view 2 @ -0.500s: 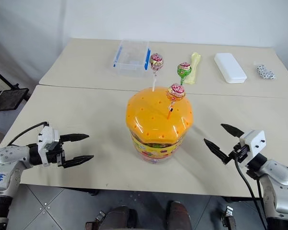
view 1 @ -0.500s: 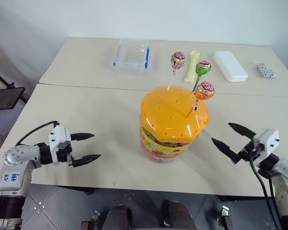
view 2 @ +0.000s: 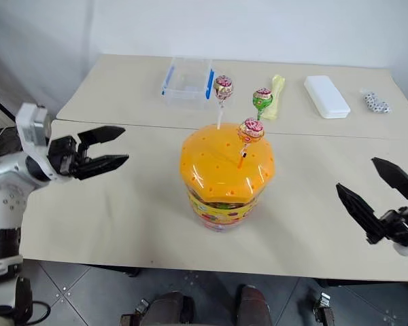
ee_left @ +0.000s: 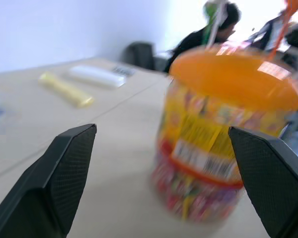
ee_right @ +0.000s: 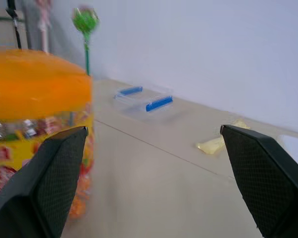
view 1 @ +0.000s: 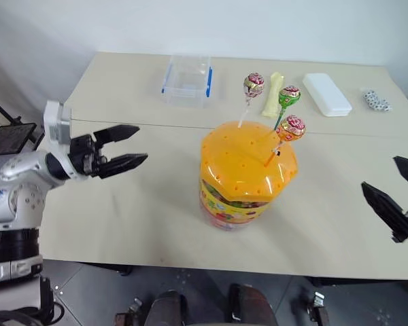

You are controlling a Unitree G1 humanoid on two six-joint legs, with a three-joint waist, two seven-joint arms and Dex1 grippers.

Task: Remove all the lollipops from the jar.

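Atop the jar point(view 1: 245, 176), three lollipops point(view 1: 290, 127); both claws spread.

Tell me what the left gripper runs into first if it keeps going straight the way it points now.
Most likely the jar. The open left gripper points across the table toward it, and the wrist view looks straight at the jar's side between the fingers. Nothing lies between them, though its exact height against the orange lid is unclear.

three lollipops point(view 1: 289, 127) stand in the jar point(view 1: 245, 176) lid; a box point(view 1: 186, 79) lies behind it.

Silver-grey left arm point(view 1: 20, 178), white wrist block, 2 black pointed fingers per claw point(view 1: 122, 148)
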